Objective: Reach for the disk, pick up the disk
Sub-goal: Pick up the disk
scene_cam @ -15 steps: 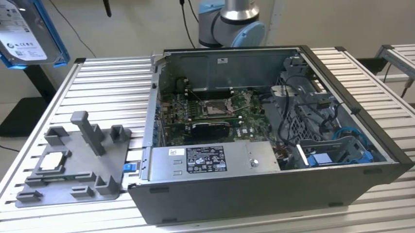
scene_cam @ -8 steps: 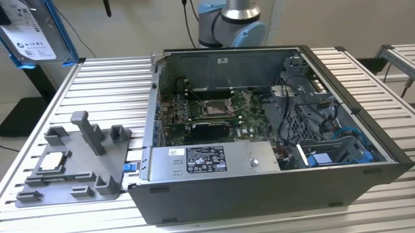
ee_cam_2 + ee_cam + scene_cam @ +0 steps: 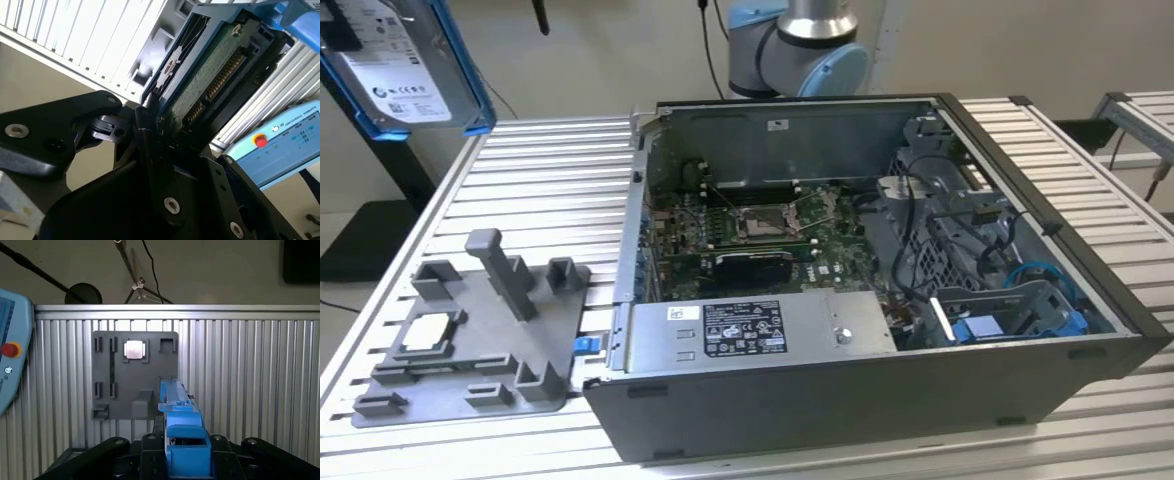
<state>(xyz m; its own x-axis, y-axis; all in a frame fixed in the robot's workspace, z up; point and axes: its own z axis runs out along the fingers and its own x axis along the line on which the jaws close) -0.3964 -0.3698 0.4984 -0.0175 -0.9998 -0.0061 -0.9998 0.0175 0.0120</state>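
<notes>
The disk [image 3: 403, 68], a silver drive with a white label in a bright blue frame, hangs in the air above the table's far corner on the exterior view's left. In the second wrist view its green circuit-board underside [image 3: 210, 75] sits clamped between the black fingers [image 3: 146, 131] of my gripper [image 3: 162, 125]. In the first wrist view the disk [image 3: 181, 430] shows edge-on as a blue frame, with my gripper [image 3: 185, 452] shut on it, high over the grey fixture [image 3: 135, 375].
An open computer case [image 3: 881, 300] takes up the middle of the slatted table [image 3: 547, 180]. The grey fixture [image 3: 480, 330] lies on the exterior view's left with a small silver chip [image 3: 427, 333] on it. A teach pendant [image 3: 10, 350] lies at the table's edge. The arm's base [image 3: 801, 45] stands behind the case.
</notes>
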